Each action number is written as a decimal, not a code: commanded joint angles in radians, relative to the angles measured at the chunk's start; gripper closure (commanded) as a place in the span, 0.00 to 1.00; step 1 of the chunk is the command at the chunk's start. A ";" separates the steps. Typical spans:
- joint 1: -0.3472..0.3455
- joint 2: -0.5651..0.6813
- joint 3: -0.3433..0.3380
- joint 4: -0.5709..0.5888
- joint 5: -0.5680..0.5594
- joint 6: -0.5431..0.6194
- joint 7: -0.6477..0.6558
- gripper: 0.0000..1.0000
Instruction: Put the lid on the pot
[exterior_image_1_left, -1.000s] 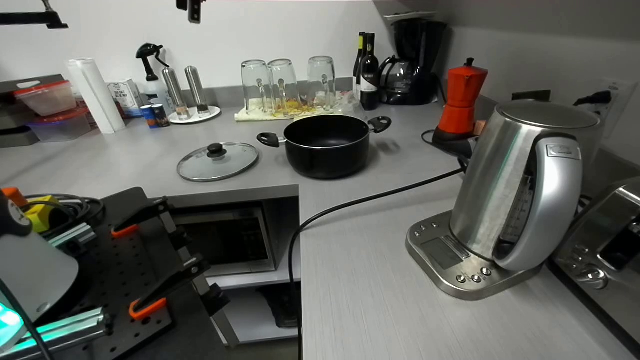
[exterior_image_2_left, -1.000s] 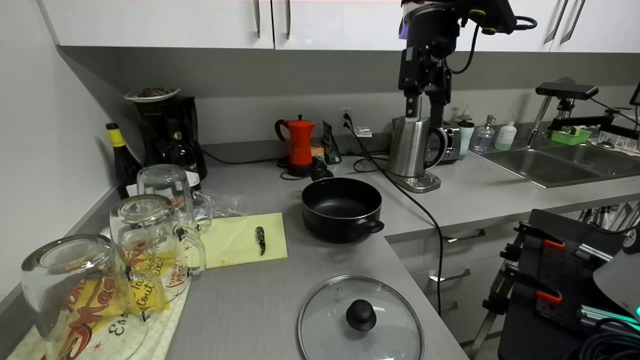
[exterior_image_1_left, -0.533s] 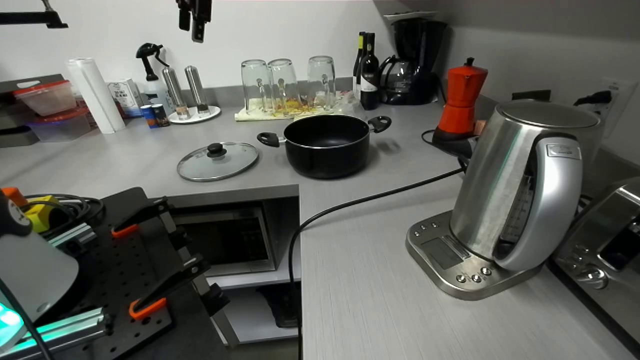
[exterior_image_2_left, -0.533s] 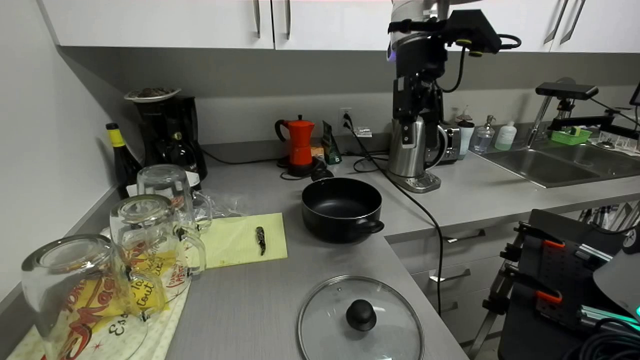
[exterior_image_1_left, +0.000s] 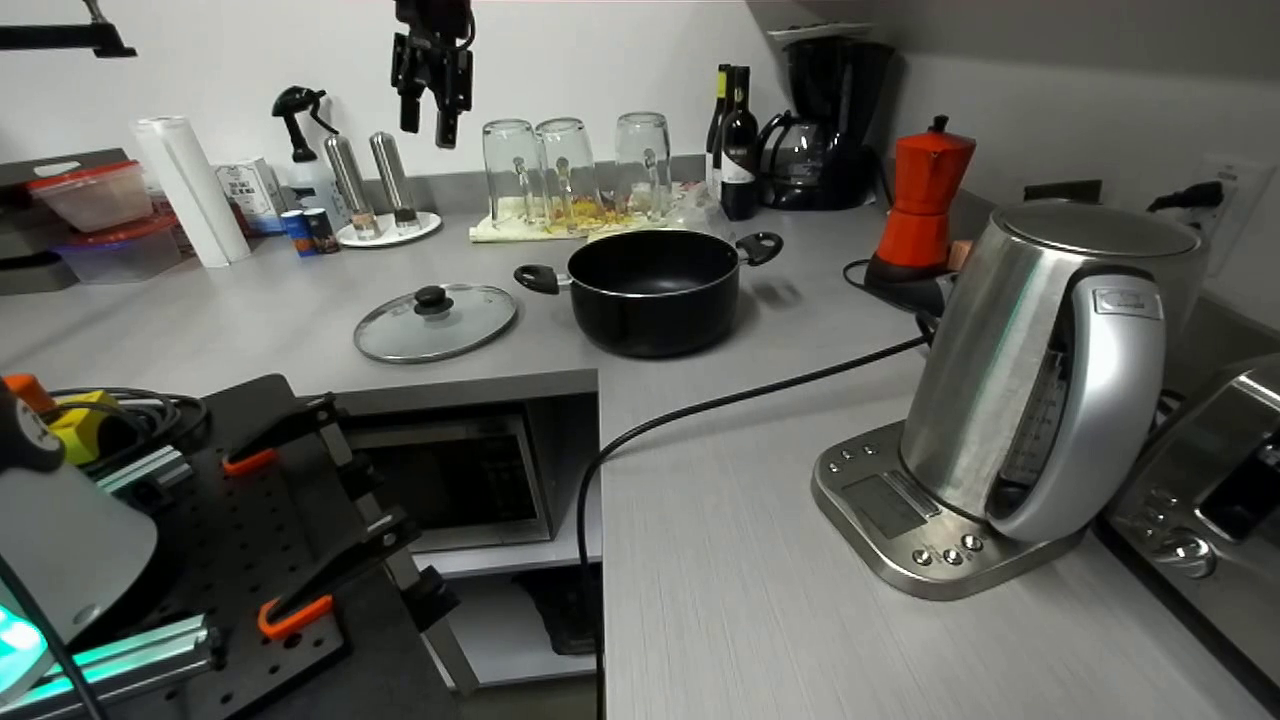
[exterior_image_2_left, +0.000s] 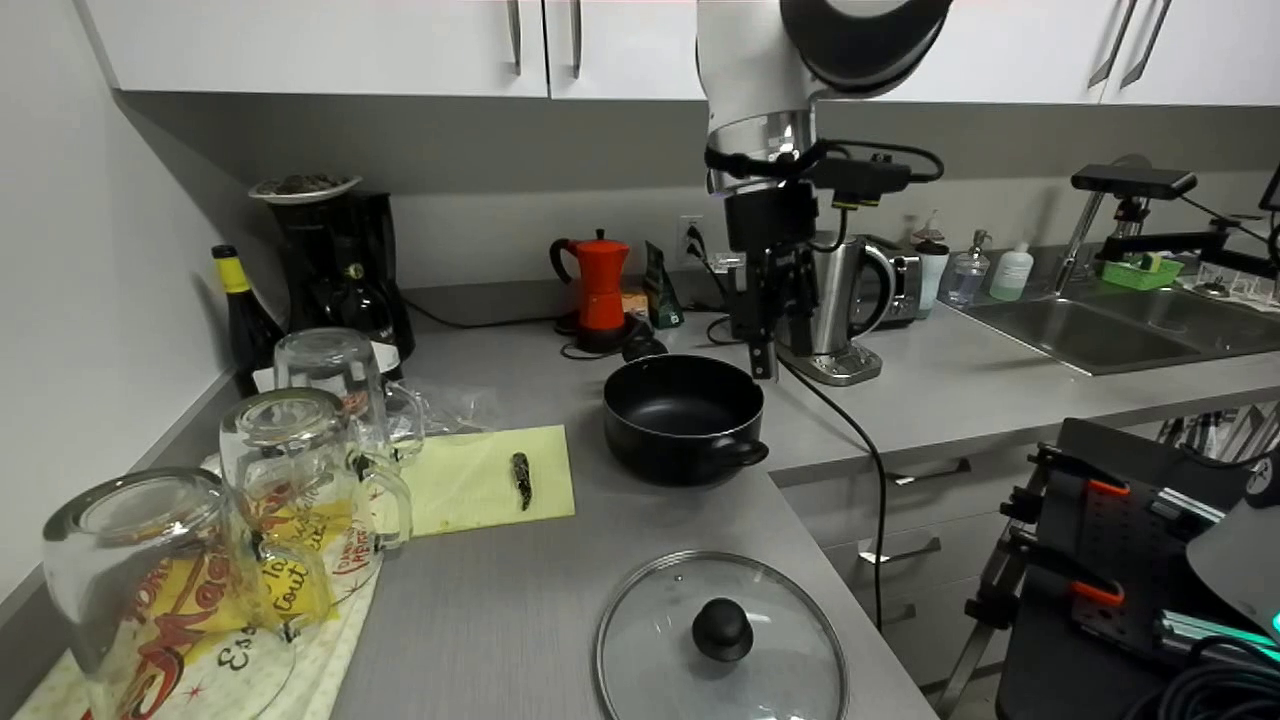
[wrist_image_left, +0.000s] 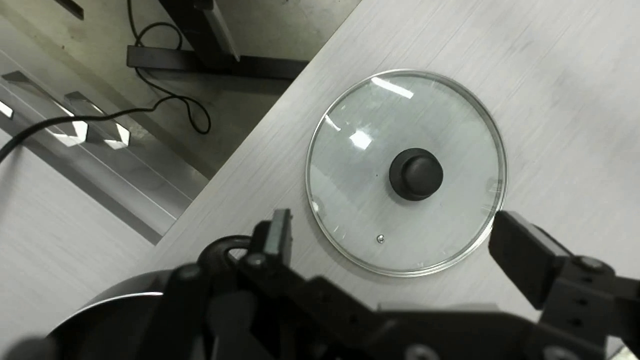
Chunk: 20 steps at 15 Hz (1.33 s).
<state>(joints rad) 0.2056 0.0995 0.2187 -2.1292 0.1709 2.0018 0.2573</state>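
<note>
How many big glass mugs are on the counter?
3. In an exterior view, all upside down: the left mug, the middle mug close beside it, and the right mug nearest the wine bottles. Both exterior views show three, so probably none is hidden.

In an exterior view, the lid (exterior_image_1_left: 436, 326) lies on the countertop (exterior_image_1_left: 270, 310), below the gripper (exterior_image_1_left: 428, 133); from where I stand, the pot (exterior_image_1_left: 655, 308) is positioned just beside the lid, low and right of the gripper; the mugs (exterior_image_1_left: 566, 172) stand behind the pot, right of the gripper; the kettle (exterior_image_1_left: 985, 370) stands on its base (exterior_image_1_left: 895, 530), farther right, nearer me.
</note>
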 joint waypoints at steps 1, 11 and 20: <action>0.026 0.116 -0.001 0.076 -0.069 0.049 -0.011 0.00; 0.128 0.324 -0.001 0.137 -0.185 0.191 -0.014 0.00; 0.202 0.470 -0.009 0.171 -0.272 0.291 -0.028 0.00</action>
<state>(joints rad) 0.3823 0.5138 0.2203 -1.9964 -0.0680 2.2679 0.2471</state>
